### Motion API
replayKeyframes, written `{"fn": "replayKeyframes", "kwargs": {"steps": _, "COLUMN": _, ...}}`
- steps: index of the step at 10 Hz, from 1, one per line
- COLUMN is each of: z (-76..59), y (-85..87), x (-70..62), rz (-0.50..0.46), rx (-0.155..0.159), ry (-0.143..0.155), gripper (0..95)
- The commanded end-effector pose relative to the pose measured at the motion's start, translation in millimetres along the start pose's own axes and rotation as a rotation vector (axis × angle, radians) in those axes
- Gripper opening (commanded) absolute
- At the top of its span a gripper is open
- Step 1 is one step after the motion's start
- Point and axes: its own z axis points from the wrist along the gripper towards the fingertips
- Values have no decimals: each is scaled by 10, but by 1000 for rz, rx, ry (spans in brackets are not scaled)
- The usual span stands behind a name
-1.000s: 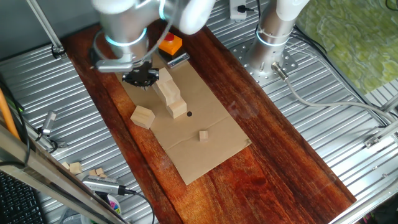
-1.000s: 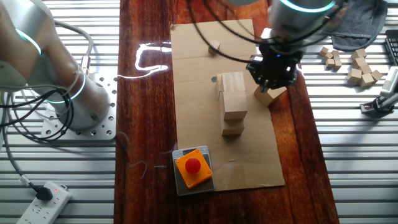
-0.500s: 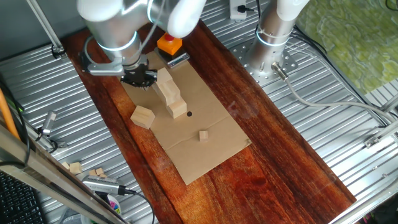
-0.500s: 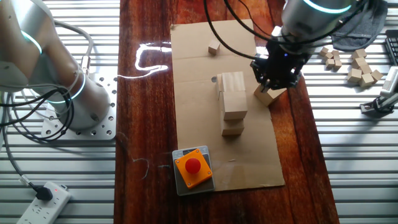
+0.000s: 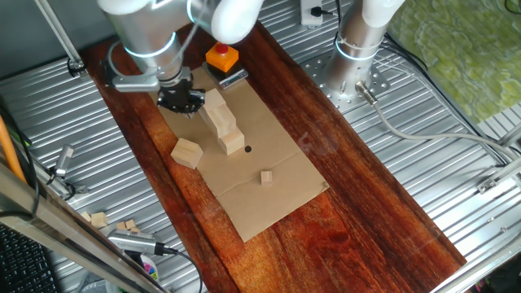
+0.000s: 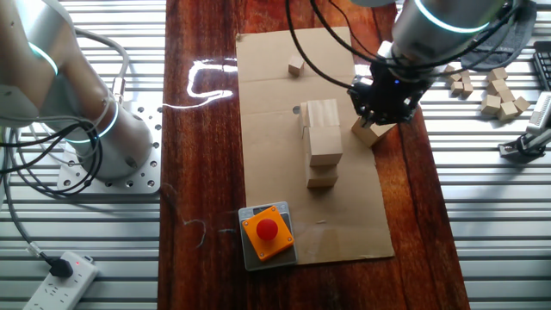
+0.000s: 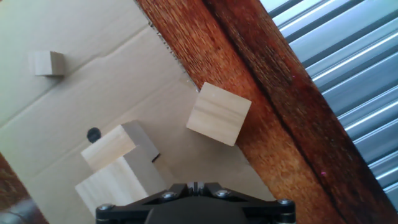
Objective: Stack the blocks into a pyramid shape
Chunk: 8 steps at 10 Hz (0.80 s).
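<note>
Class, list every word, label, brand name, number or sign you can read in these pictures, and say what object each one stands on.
None: no view shows any readable text.
The blocks have plain faces, with wood grain only.
The cardboard sheet bears one dark round spot, not a letter or a number.
The orange block with a red button shows no lettering.
The power strip is too small and blurred to read.

Blocks (image 7: 219,114): pale unpainted wood, matt, visible grain. Cardboard sheet (image 7: 93,87): matt, brown. Bench (image 6: 202,155): glossy dark reddish wood. Surround (image 5: 440,175): ribbed metal.
</note>
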Motion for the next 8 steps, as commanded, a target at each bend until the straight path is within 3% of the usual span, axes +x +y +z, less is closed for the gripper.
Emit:
{"fn": "replayKeyframes", "kwargs": {"steps": 1, "z": 15, "y": -195, "x": -99, "rz": 22, "rx": -28, "ry": 3, "gripper": 570}}
{"fn": "replayKeyframes", "kwargs": {"steps": 2, "z": 28, "y": -280, "x": -149, "rz": 46, "rx": -31, "ry": 6, "gripper": 760}}
{"fn": "replayKeyframes", "kwargs": {"steps": 4, "z": 54, "y": -414, "x": -248, "rz": 57, "rx": -27, "ry": 12, "gripper": 760}}
{"fn": "replayKeyframes", "kwargs": {"steps": 5, "z": 115, "y": -500, "x": -289, "rz": 34, "rx": -27, "ry": -5, "gripper": 760}}
{"fn": "replayKeyframes", "kwargs": {"steps": 6, "z": 156, "y": -544, "x": -300, "rz": 49, "rx": -26, "ry": 3, "gripper": 950}}
{"fn": "replayKeyframes", "kwargs": {"steps": 8, "z": 222, "y": -582, "x": -329, "rz": 55, "rx": -20, "ry": 13, "gripper": 950}}
